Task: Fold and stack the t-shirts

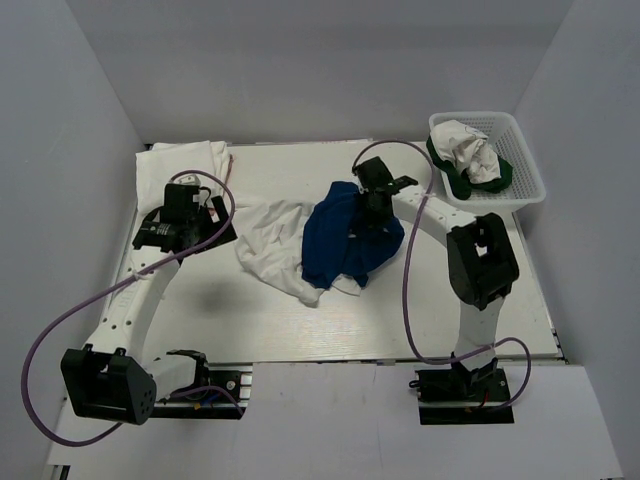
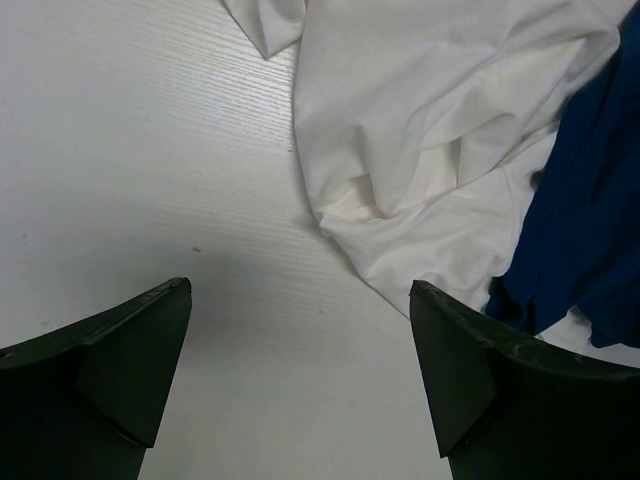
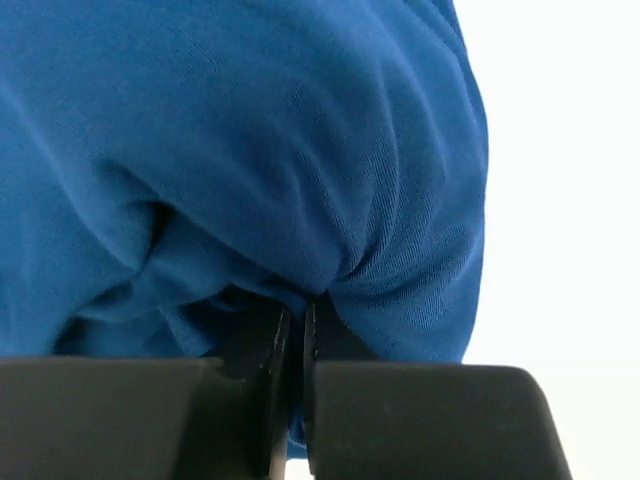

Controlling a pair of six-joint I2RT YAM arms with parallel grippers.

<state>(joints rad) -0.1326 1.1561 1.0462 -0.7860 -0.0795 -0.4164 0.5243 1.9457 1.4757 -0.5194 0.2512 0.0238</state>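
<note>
Grips the blue shirt [image 1: 350, 238] with the right fingers [image 3: 335, 350], pressed together on a pinched ridge of cloth. Shows that pinch only in the right wrist view, with blue filling everything above the fingers and bare worktop [image 3: 560, 150] to their right. From above, gives just a dark wrist over the blue heap. Gains there the whole outline instead: crumpled mid-worktop, overlapping the white shirt [image 1: 275, 248] along its left edge.

Holds the left fingers [image 2: 490, 370] wide apart, with nothing between them but worktop. Places the white shirt just ahead of them and to their right, rumpled, touching neither finger, with blue lying over its far right side. Cannot make out that gap from above, the left wrist being one dark block there.

Only from above: a folded shirt [image 1: 185, 160], flat in the far left corner beyond the left fingers. Also a basket [image 1: 525, 190] at the far right, past the right fingers, holding crumpled white and green clothes [image 1: 470, 155].
</note>
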